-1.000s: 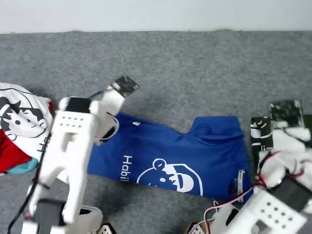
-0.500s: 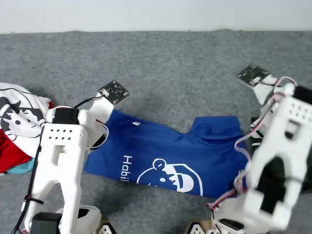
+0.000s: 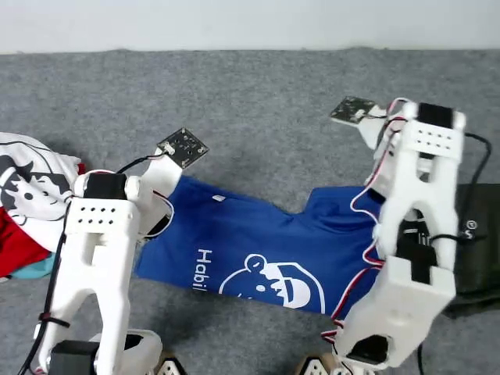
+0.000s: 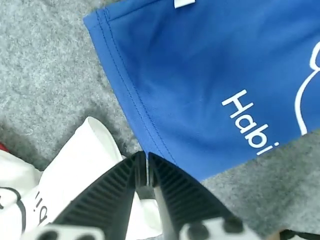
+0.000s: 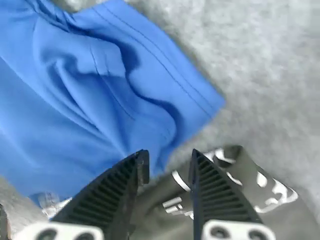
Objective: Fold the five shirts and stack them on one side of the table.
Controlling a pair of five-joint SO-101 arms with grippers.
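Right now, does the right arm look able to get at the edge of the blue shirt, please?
Probably yes: the right tool hangs open just above the edge of the blue shirt, with nothing between them, though a dark garment lies beside that edge.

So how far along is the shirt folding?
Done: a pile of white, red and teal shirts sits at one edge; whether folded, I can't tell. In hand: the blue shirt lies spread, left jaws shut and empty above its hem, right jaws open over its other end. To do: folding it and the black shirt.

right hand [image 5: 167, 162] | swung in | above blue shirt [image 5: 85, 85] edge
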